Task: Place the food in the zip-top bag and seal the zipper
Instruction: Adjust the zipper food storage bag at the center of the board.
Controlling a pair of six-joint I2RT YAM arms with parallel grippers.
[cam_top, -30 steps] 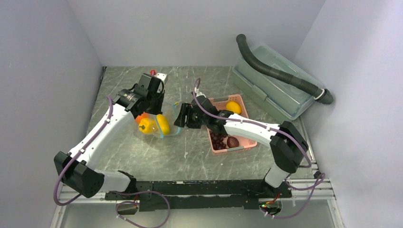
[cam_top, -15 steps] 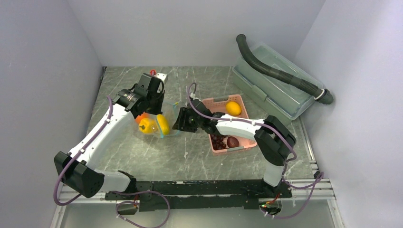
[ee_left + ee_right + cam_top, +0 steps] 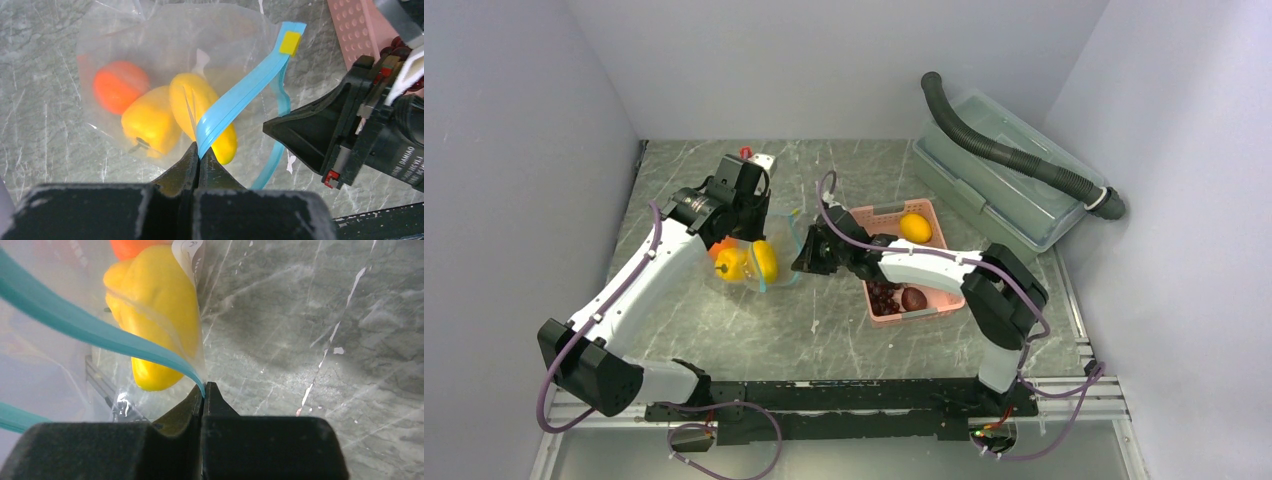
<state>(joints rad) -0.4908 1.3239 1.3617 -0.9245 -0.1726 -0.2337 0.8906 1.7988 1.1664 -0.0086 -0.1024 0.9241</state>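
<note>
The zip-top bag (image 3: 746,268) lies at the table's left-middle, holding an orange (image 3: 120,85), a yellow bell pepper (image 3: 147,120) and a yellow oblong fruit (image 3: 202,107). My left gripper (image 3: 200,152) is shut on the blue zipper (image 3: 240,95) at one side of the mouth. My right gripper (image 3: 204,389) is shut on the zipper (image 3: 100,335) at the other lip, close beside the yellow fruit (image 3: 160,315). In the top view the left gripper (image 3: 746,235) is over the bag and the right gripper (image 3: 800,262) is at its right edge.
A pink basket (image 3: 879,214) to the right holds a yellow fruit (image 3: 914,228), dark grapes (image 3: 883,296) and a reddish-brown fruit (image 3: 914,298). A clear lidded box (image 3: 1009,195) with a dark hose (image 3: 1014,155) on it stands at the back right.
My right gripper moved down at the bag's mouth and closed on the blue strip. The left gripper kept its hold and stayed where it was.
</note>
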